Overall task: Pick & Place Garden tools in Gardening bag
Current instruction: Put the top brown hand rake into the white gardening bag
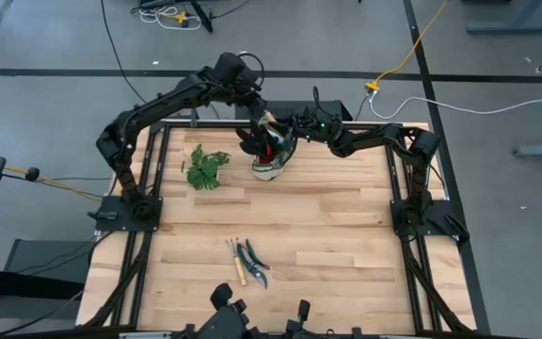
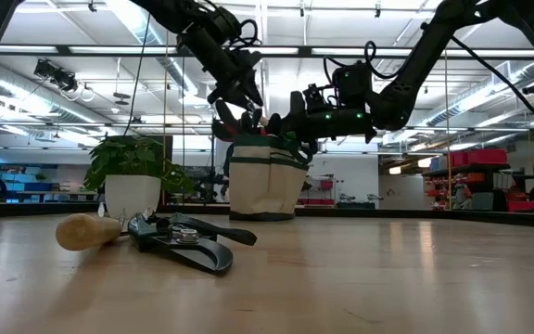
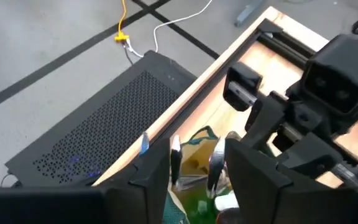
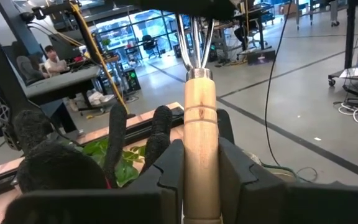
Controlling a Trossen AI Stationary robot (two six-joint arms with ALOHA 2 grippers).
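The beige gardening bag [image 1: 271, 162] stands at the table's far middle, also seen in the low view [image 2: 265, 181]. A glove's black fingers [image 4: 114, 140] stick up out of it, and a green spool [image 3: 199, 205] lies inside. My right gripper [image 4: 201, 158] is shut on the mini rake's wooden handle above the bag. The rake's metal tines [image 3: 177, 158] stand between the open fingers of my left gripper [image 3: 194, 158], which hangs over the bag's mouth [image 1: 260, 134]. Pruning shears [image 1: 255, 259] lie flat near the table's front. My right gripper pinches the mini rake's wooden handle [image 4: 201, 134] between its two fingers, one on each side. The fingers come in level from the table's right side. The handle runs on beyond the fingers to its metal collar and tines [image 4: 194, 43]. The gripper hides its lower end.
A leafy plant [image 1: 205, 169] stands left of the bag. A wooden-handled tool [image 2: 86, 230] lies beside the shears [image 2: 179, 239] at the front middle. Bare wood lies between the bag and these tools. A black perforated box [image 3: 104, 130] sits beyond the table's far edge.
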